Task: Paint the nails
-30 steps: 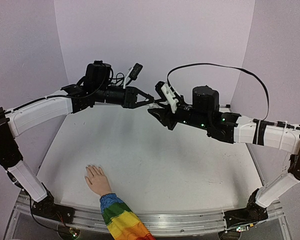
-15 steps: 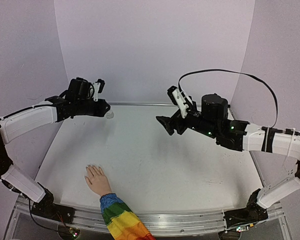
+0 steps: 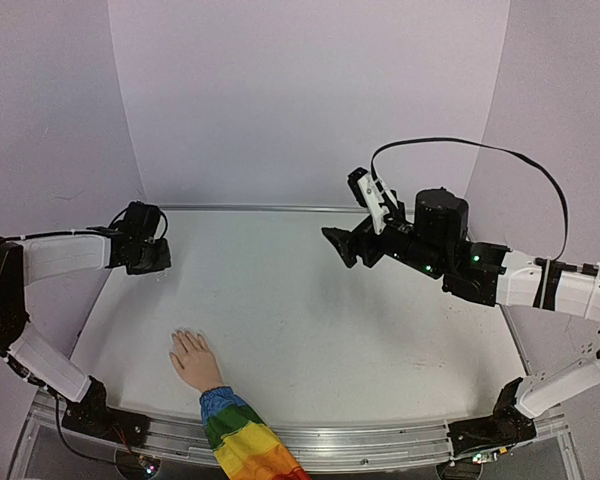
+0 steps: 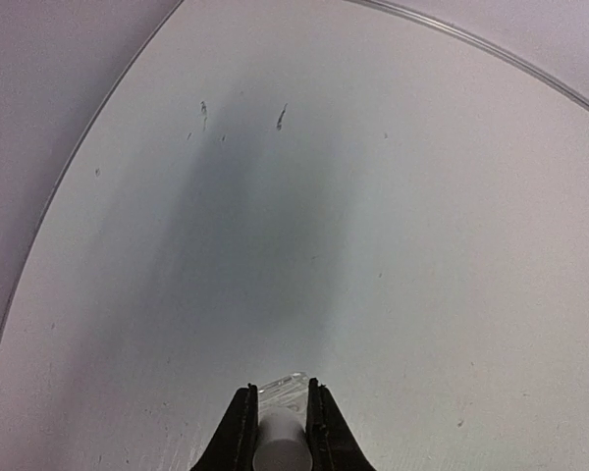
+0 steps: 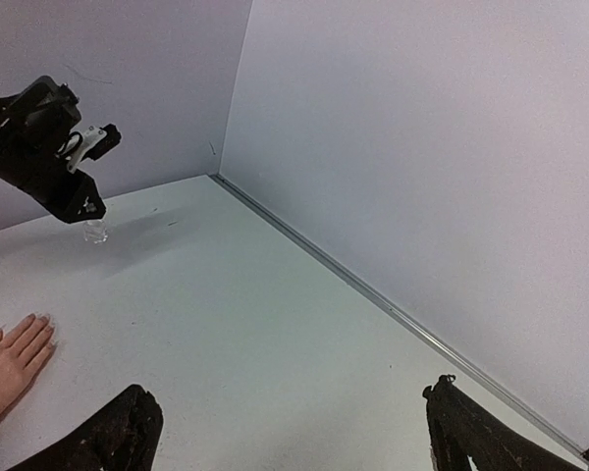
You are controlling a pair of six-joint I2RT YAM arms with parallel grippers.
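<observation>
My left gripper (image 4: 278, 392) pinches the small bottle (image 4: 281, 437) narrowly, I think to hold it upright. My right gripper (image 5: 293, 400) stands wide and empty. The nails (image 3: 185, 333) lie on the near side of my left fingers, apart from them.

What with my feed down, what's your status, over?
Left hand shut on bottle. Right hand open, empty. Nails on mannequin hand, front left, nothing in the way.
</observation>
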